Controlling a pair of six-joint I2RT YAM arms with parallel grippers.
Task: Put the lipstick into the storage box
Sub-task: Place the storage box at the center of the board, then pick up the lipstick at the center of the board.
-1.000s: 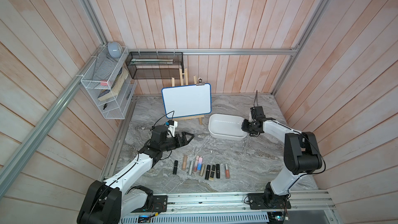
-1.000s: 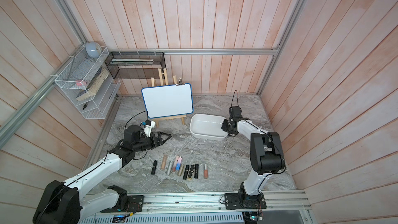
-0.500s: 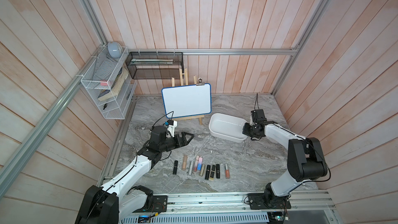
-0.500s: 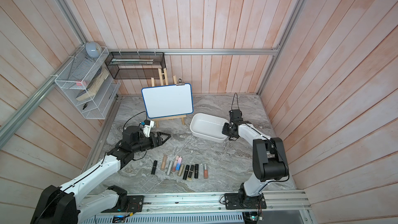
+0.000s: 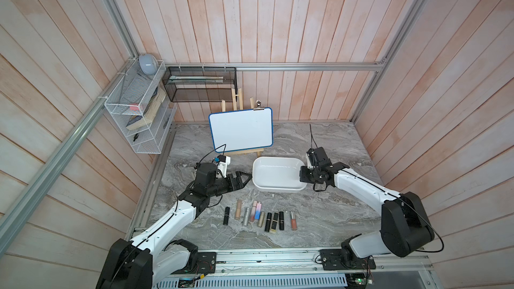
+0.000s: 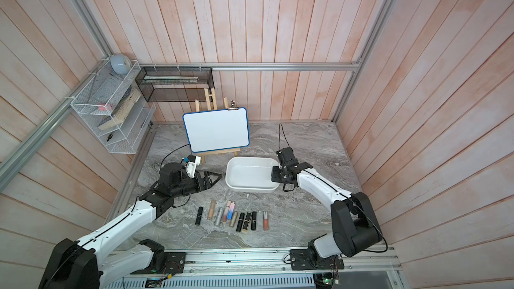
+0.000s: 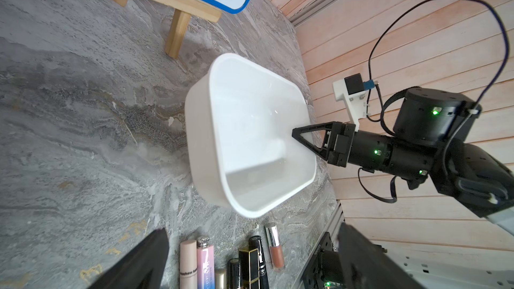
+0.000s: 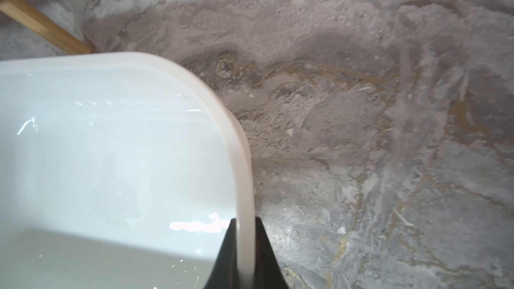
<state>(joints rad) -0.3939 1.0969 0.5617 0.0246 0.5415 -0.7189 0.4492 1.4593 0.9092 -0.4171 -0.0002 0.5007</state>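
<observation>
**Both top views.** Storage box [image 5: 278,188]: a shallow white plastic tub, rectangular with rounded corners and a smooth rim. It sat mid-table on the grey veined marble-look tabletop [image 5: 319,218]. A row of lipstick tubes [image 5: 258,211], black, beige, silver, pink and gold, lay flat at the box's 6 o'clock, apart from it. The black right gripper [image 5: 303,179] met the rim at 3 o'clock. The black left gripper [image 5: 247,178] hovered just beside the wall at 9 o'clock with its jaws spread wide. A blue-edged whiteboard on a wooden easel [image 5: 240,130] stood at 11 o'clock.

**Left wrist view.** This view added the storage box's matt outer wall [image 7: 200,148], its glossy inner floor and printed lettering on the tubes. The left gripper's fingers [image 7: 144,257] stood far apart and held nothing.

**Right wrist view.** Only this view showed the grip. Two black fingers [image 8: 226,246] were clenched on the storage box rim [image 8: 243,162], one inside and one outside. The plastic looked faintly translucent at the edge.
</observation>
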